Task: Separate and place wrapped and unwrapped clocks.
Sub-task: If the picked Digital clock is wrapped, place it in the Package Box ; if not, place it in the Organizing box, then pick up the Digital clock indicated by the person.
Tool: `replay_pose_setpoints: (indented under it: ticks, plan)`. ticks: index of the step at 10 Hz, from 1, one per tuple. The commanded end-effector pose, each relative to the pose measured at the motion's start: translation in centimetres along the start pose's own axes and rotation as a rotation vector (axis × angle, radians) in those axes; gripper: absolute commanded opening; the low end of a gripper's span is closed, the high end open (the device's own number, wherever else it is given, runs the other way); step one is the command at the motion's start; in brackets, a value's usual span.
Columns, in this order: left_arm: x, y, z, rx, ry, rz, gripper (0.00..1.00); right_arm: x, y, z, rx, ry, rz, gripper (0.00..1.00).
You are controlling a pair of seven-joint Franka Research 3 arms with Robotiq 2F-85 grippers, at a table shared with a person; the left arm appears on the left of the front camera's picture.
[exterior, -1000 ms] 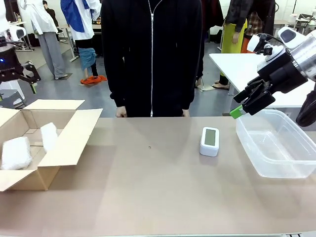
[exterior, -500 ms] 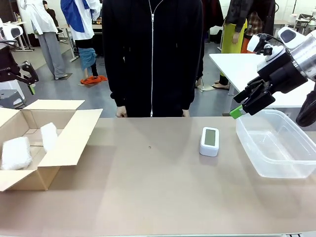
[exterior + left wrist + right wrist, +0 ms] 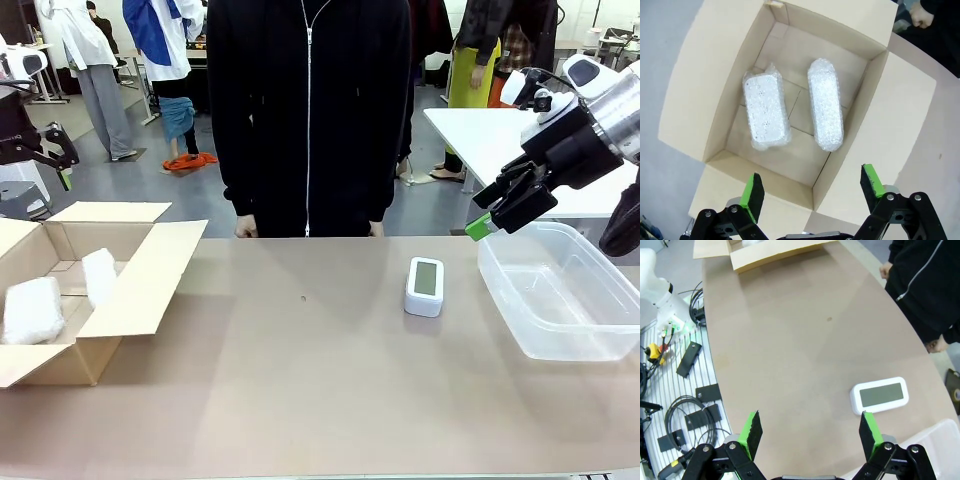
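Front view across a matte tan table [image 3: 300, 390] toward a person [image 3: 308, 110] in a black zip jacket.

Over the last second the left gripper [image 3: 812, 186] has drifted slightly at the upper left edge of the frame. It is partly cut off there, so the shift is hard to judge. Its jaws are spread wide and empty above an open cardboard box [image 3: 150, 270] at the left. Nothing else has moved.

In the box, side by side and not touching, lie a broad wrapped clock [image 3: 766, 111] and a slim wrapped clock [image 3: 825, 111]. Both are oblong bundles in whitish, pimpled bubble wrap.

At the upper right, the right gripper [image 3: 480, 228] hangs open and empty by the rim of a clear plastic tub [image 3: 545, 352].

The bare clock [image 3: 425, 285] is a smooth white rounded rectangle with a grey-green screen. It lies on the table right of centre, near the tub. The wrapped pair looks sorted, and the bare clock probably remains to be placed.
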State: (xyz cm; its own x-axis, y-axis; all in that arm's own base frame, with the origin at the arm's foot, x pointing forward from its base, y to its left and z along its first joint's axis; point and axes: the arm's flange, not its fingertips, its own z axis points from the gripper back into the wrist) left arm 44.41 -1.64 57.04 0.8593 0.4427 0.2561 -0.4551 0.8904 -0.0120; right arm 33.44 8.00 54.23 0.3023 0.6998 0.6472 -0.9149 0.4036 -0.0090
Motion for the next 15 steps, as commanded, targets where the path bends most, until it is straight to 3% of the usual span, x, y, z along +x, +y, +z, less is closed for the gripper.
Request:
replay_pose_setpoints:
  ticks: [1, 13, 14, 15]
  plan:
    - [0.0, 0.1, 0.2, -0.003, -0.008, 0.004, 1.00, 0.2, -0.3, -0.1, 0.025, -0.027, 0.010, 1.00]
    - [0.0, 0.0, 0.0, 0.001, 0.000, 0.001, 1.00, 0.2, -0.3, -0.1, 0.025, -0.027, 0.010, 1.00]
    - [0.0, -1.5, 1.7, 0.043, -0.068, -0.133, 1.00, 0.2, -0.3, -0.1, 0.025, -0.027, 0.010, 1.00]
    - [-1.5, -4.3, 3.0, 0.054, -0.060, -0.312, 1.00, 0.2, -0.3, -0.1, 0.025, -0.027, 0.010, 1.00]
